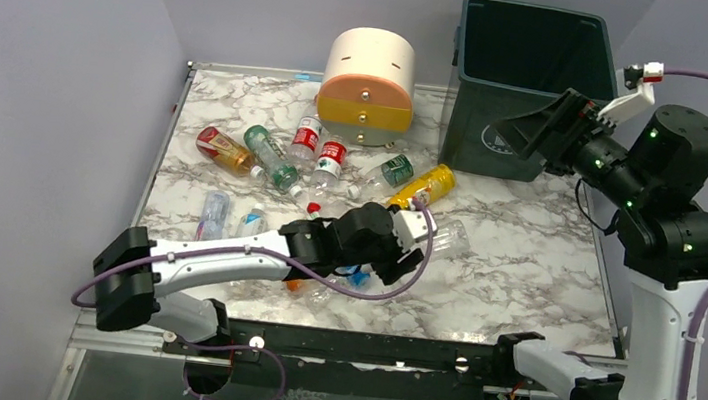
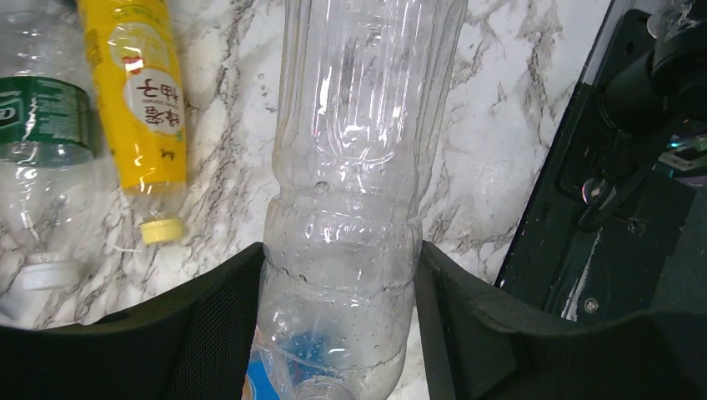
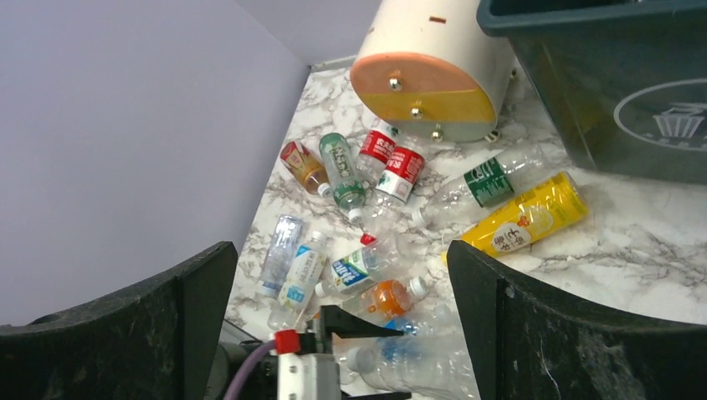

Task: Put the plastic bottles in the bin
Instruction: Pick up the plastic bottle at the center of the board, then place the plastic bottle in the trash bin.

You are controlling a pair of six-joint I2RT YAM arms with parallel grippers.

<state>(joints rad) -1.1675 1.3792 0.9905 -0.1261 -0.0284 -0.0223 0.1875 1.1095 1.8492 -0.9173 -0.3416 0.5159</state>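
Marble-look table (image 1: 523, 270), with the plastic bottles lying all over its left and middle part. The left gripper (image 2: 338, 283) is up above the middle of the table and clamped on a clear bottle (image 2: 354, 125). In the left wrist view both black fingers (image 2: 217, 325) press against the bottle's sides near its neck end, and its body sticks out past them. The bottle is held up off the marble.

Just beside it on the left is the yellow bottle (image 2: 142, 92), on its side with its cap pointing back toward the gripper. A green-label bottle (image 2: 42, 125) lies next to that one.

The right gripper (image 1: 521, 139) hangs up in the air just in front of the bin (image 1: 478, 93), jaws spread wide with nothing between them. The bin stands upright at the far right of the table, well apart from the held bottle. Right next to it on the left is the cream-and-orange drawer unit (image 1: 369, 76).

The rest of the pile is in front of the drawer unit and off to the left. That's two red-label bottles (image 1: 308, 139) side by side, a green bottle (image 1: 269, 155) and a reddish-brown one (image 1: 223, 147). Nearer the left arm are an orange bottle (image 3: 388, 296) and a couple of blue-label ones (image 3: 358, 267).
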